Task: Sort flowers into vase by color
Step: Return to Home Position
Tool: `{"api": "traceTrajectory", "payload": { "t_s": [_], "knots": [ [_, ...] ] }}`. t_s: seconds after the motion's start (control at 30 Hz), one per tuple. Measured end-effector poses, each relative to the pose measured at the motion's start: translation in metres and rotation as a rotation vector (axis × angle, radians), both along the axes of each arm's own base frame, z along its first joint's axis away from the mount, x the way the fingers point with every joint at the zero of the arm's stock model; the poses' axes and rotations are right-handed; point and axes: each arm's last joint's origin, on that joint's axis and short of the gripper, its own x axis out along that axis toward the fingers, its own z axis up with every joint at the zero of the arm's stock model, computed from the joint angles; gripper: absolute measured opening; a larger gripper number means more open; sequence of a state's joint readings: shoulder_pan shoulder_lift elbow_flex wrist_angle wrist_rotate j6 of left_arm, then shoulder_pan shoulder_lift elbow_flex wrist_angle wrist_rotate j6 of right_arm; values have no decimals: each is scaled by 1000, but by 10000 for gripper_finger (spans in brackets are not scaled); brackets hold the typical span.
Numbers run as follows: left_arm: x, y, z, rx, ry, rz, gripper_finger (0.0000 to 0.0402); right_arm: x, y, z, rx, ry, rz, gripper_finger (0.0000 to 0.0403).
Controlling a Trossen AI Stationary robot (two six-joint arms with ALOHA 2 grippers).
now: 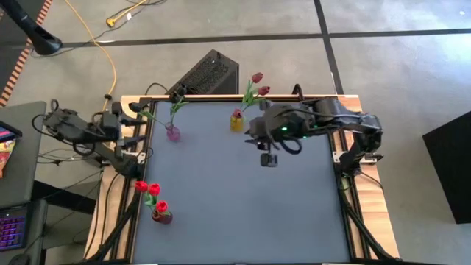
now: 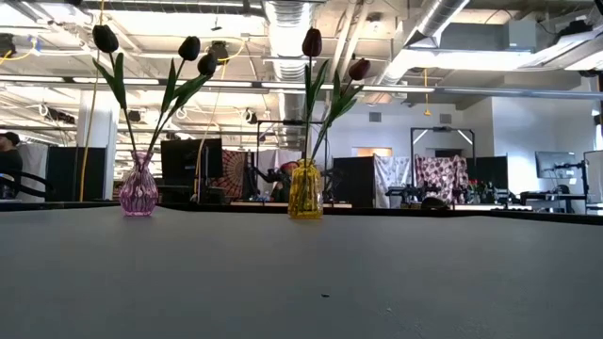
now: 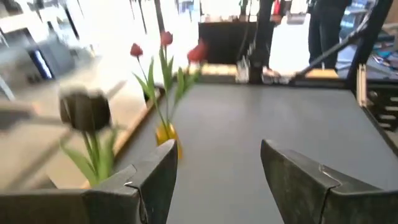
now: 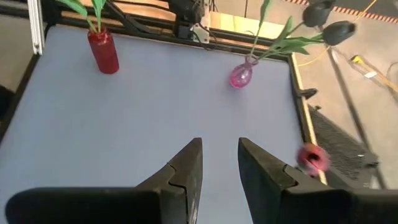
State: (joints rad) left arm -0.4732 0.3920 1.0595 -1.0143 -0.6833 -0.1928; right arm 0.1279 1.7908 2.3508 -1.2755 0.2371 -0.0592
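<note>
Three vases stand on the grey table. A pink vase at the far left holds near-black tulips. A yellow vase at the far middle holds three maroon tulips. A red vase at the near left holds three bright red tulips. My right gripper hangs over the table just near and right of the yellow vase; in its wrist view the fingers stand a little apart and empty. My left gripper is open and empty at the table's left edge.
A black box stands beyond the table's far edge. A yellow cable lies on the floor at the far left. The table's middle and right are bare grey surface. No gripper shows in the low view.
</note>
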Motion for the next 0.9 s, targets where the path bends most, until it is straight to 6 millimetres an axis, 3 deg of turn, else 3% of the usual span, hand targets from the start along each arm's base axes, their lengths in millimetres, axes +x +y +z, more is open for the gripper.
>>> {"api": "traceTrajectory", "payload": {
  "t_s": [0.23, 0.4, 0.57, 0.9],
  "knots": [
    [13, -7, 2, 119, -76, -33, 219, -33, -8, 10, -46, -19, -5, 127],
    [31, -17, -14, 120, -101, -76, 219, -53, -18, -10, -47, -82, -27, 127],
    [44, -24, -25, 117, -156, -92, 219, -85, -26, -48, -36, -220, -50, 127],
    [64, -30, -54, 188, -167, -1, 219, -141, -48, -168, 6, -554, -166, 127]
  ]
}}
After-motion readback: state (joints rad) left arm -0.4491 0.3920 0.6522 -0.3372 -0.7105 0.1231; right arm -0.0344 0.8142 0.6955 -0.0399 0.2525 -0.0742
